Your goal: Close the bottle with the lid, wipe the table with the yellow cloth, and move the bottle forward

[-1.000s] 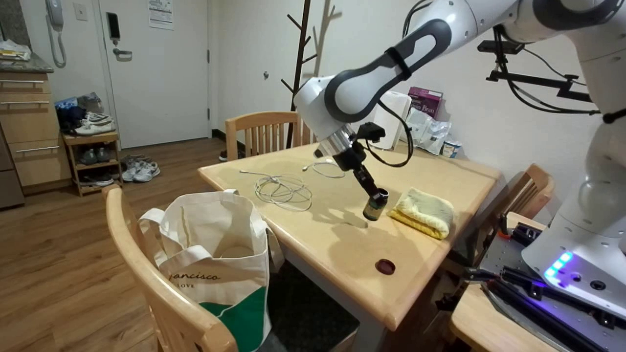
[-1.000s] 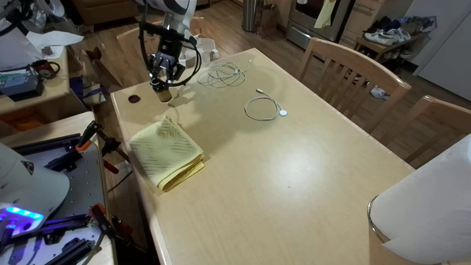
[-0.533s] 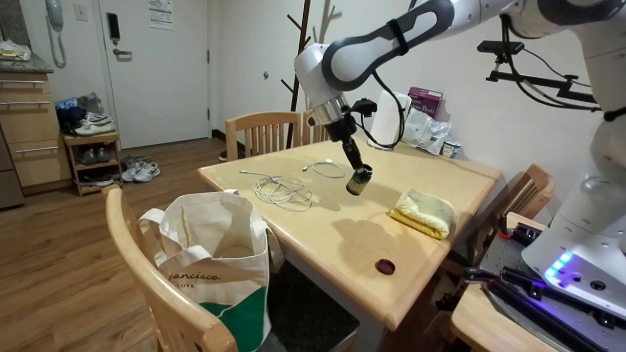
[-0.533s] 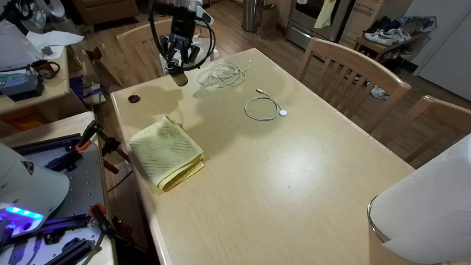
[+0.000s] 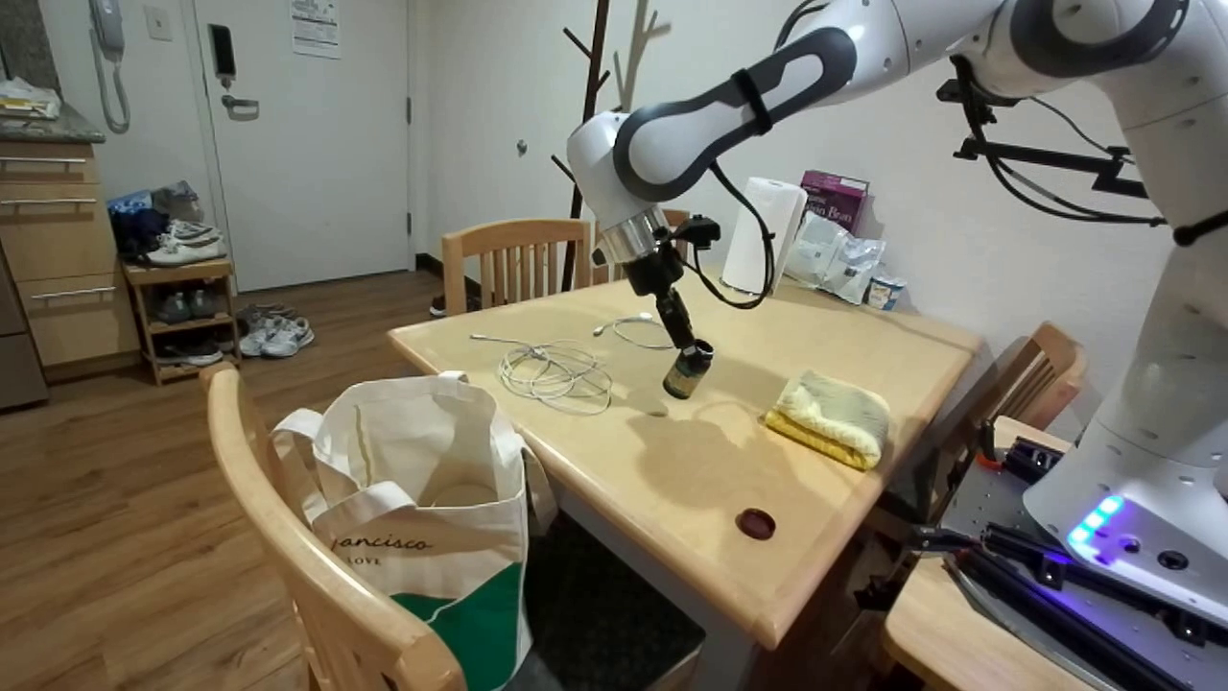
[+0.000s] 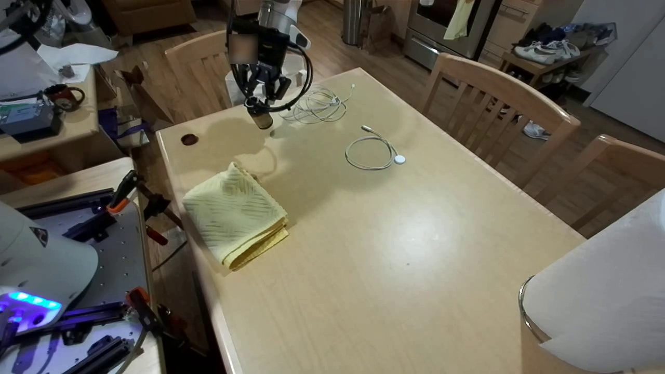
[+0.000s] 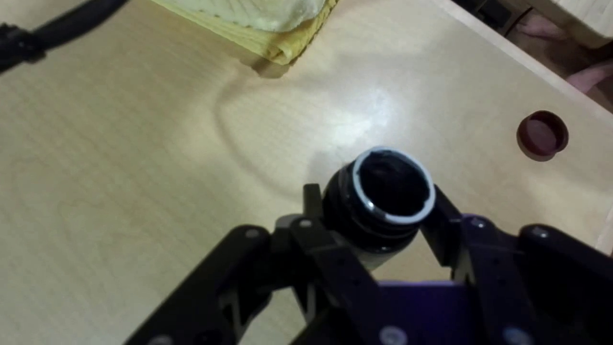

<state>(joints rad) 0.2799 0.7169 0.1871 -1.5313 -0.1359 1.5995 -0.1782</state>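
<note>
I've got the bottle (image 7: 361, 213) in my grasp, with the lid (image 7: 542, 135) at two o'clock

Here's my gripper (image 7: 376, 208), and it's clasping the bottle right at the tips: two black fingers (image 7: 313, 203) meet its upper part, one on each side. From the wrist view I'm staring down into the dark, pale-rimmed mouth, which leans toward one o'clock. In both exterior views I see the bottle tilted and hanging just over the table (image 5: 835, 336), its small shadow (image 5: 657, 414) apart from its base.

Now the lid! I take the bottle as the centre of my dial in the wrist view, and there it is at two o'clock: dark red, lying flat on the table, hollow side up, well apart from the fingers. The folded yellow cloth (image 7: 268, 36) sits at eleven, cut off by the top edge.

Over in an exterior view, counting from the gripper, I make it lid at five o'clock near the table's rounded corner, yellow cloth at four, and a pale coiled cable (image 5: 554, 376) at nine.
</note>
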